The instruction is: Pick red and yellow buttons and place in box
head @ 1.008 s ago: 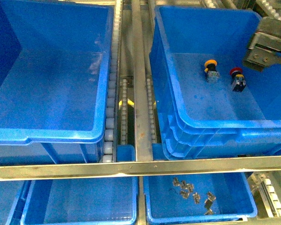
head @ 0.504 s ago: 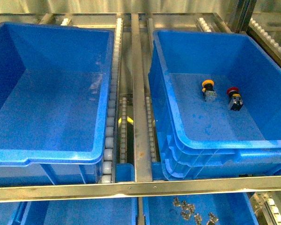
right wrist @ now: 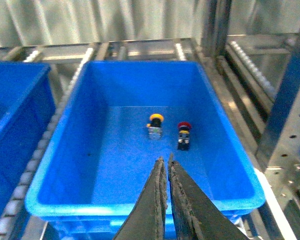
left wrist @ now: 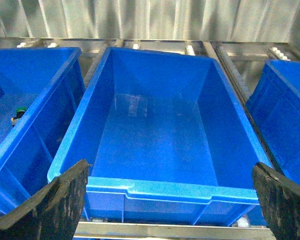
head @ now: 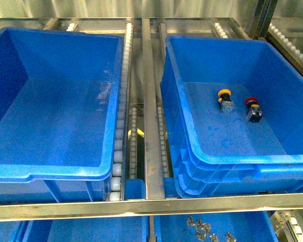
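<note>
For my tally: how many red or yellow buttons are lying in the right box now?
2. The yellow button and the red button lie side by side, apart, on the floor of the right box. None seems hidden.

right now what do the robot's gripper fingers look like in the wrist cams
Only the fingers show. The left gripper has two broad, dark, near-black fingers with a rough matte surface and blunt angled edges. The right gripper has long dark blades tapering to thin points, their inner edges worn and greyish. No cables, markings or arm links are visible in any view.
</note>
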Robot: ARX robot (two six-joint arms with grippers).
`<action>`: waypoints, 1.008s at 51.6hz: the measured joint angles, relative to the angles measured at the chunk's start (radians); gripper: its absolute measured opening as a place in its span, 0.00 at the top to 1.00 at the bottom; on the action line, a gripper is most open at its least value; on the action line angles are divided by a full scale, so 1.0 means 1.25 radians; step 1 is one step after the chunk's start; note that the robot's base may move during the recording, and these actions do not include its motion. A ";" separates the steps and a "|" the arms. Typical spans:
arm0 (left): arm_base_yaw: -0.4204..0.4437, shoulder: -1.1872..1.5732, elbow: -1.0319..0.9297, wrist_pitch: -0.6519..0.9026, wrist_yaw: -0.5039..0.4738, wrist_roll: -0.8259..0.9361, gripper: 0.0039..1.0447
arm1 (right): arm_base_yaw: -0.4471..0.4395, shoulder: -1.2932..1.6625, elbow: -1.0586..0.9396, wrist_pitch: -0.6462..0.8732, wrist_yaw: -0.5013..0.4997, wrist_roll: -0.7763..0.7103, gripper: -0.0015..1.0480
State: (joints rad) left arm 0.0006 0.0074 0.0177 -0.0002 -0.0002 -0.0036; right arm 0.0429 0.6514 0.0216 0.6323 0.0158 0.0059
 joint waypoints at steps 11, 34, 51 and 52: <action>0.000 0.000 0.000 0.000 0.000 0.000 0.07 | -0.031 -0.116 -0.001 -0.106 -0.010 0.000 0.97; 0.000 0.000 0.000 0.000 0.000 0.000 0.07 | -0.031 -0.284 -0.001 -0.268 -0.011 0.000 0.97; 0.000 0.000 0.000 0.000 0.000 0.000 0.07 | -0.031 -0.366 -0.001 -0.350 -0.011 0.000 0.97; 0.000 0.000 0.000 0.000 0.000 0.000 0.07 | -0.031 -0.370 -0.001 -0.354 -0.011 0.000 0.97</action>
State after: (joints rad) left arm 0.0006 0.0074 0.0177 -0.0002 -0.0002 -0.0036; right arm 0.0036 0.1890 0.0204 0.1902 0.0025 0.0059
